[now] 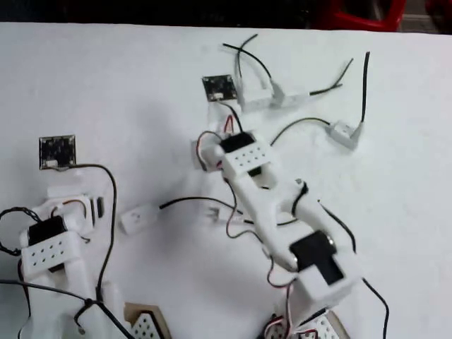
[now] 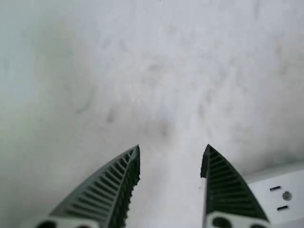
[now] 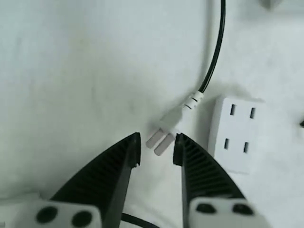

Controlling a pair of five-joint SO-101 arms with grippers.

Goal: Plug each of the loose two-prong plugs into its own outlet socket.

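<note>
Right gripper (image 3: 156,142), half open and empty, has its tips at the prongs of the plug (image 3: 173,118) beside the socket (image 3: 235,135); closing here could pinch the prongs and skew it. Left gripper (image 2: 172,148) gapes empty.

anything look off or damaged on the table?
Nothing damaged or spilled. One oddity: the two-prong plug lies flat beside the outlet block, unplugged, with its prongs pointing away from the block and toward the open right gripper.

Bright, even light; faint soft shadows across the white table (image 1: 92,92)
</note>
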